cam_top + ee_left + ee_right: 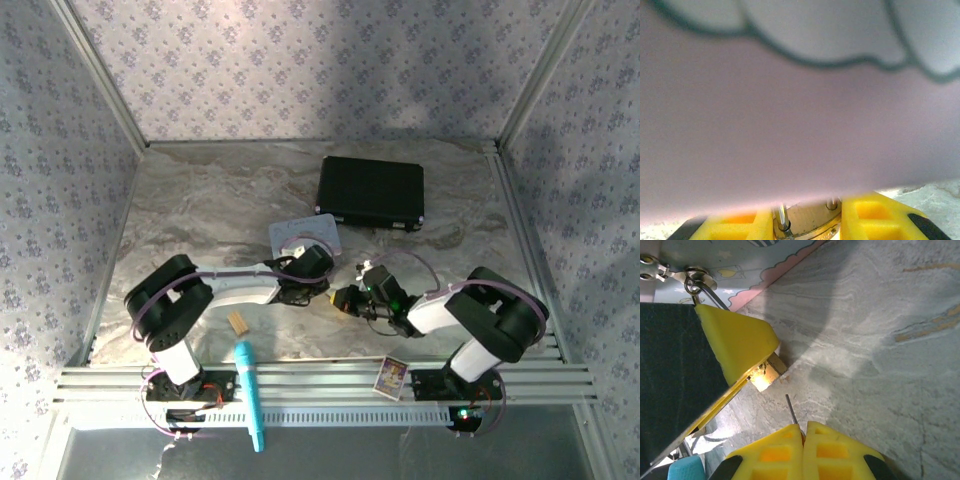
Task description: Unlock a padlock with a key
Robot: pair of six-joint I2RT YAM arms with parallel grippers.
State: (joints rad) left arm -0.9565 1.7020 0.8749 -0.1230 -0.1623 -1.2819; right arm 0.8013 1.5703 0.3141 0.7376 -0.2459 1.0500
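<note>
At bottom centre of the left wrist view, left gripper (807,214) clamps the brass padlock (804,226), likely steadying it where it hangs on the pastel tin (790,125). Right gripper (803,436) is pinched together on the key (790,410), shaft pointing up-frame toward the padlock, just short of it.

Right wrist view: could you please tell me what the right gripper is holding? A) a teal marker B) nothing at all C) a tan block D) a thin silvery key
D: the right gripper is shut on the key, its thin silvery shaft sticking out toward the brass padlock.
</note>
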